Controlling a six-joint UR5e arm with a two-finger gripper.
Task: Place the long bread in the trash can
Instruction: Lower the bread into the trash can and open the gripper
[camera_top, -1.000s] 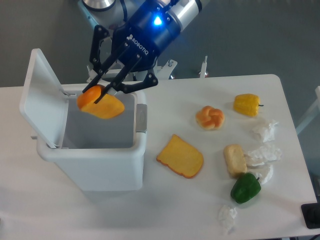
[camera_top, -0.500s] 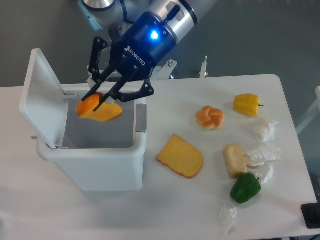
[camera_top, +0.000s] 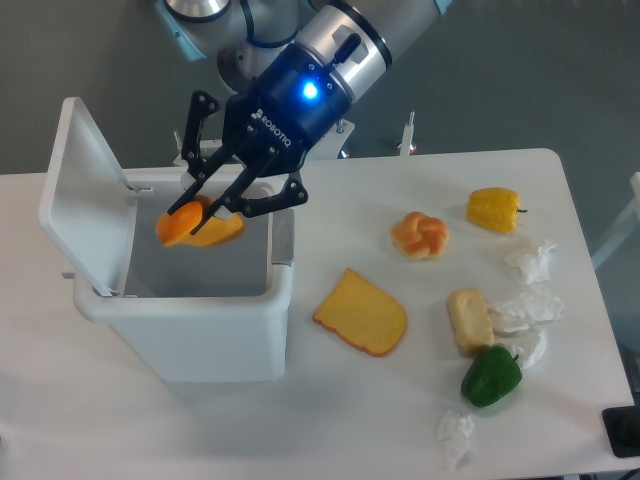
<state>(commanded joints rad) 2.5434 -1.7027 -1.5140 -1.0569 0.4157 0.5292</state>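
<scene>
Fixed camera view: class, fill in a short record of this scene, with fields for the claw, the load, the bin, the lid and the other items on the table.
claw: claw shut on the long bread, above the bin's opening
load: long bread, orange, tilted, not yet released
bin: trash can, white, at table's left
lid: lid flipped open, standing up on the left
other items: toast slice, knotted bun, yellow pepper, green pepper

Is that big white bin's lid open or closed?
Open: the trash can's lid stands tipped back on the left, leaving the top uncovered.
</scene>
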